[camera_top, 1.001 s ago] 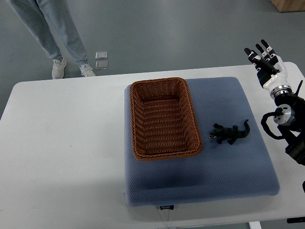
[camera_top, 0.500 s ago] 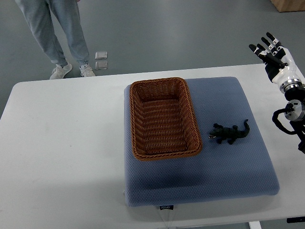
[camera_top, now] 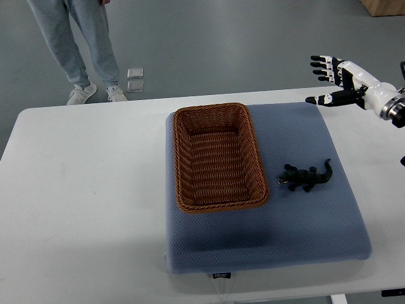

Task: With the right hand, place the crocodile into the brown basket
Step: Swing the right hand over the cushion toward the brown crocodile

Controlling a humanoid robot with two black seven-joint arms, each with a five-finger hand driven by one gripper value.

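Crocodile (camera_top: 305, 177) lies beside the basket (camera_top: 221, 205); the right hand (camera_top: 338, 79), fingers spread and empty, should drop squarely over its body.

A test lab is suggested. A bare grey floor (camera_top: 253, 38), white table (camera_top: 82, 190) and perhaps a crate (camera_top: 383, 6) are seen.

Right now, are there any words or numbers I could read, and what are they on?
Small dark tag on the front edge of the blue mat: pale print, too small and blurred to read.
No readable text shows anywhere else.
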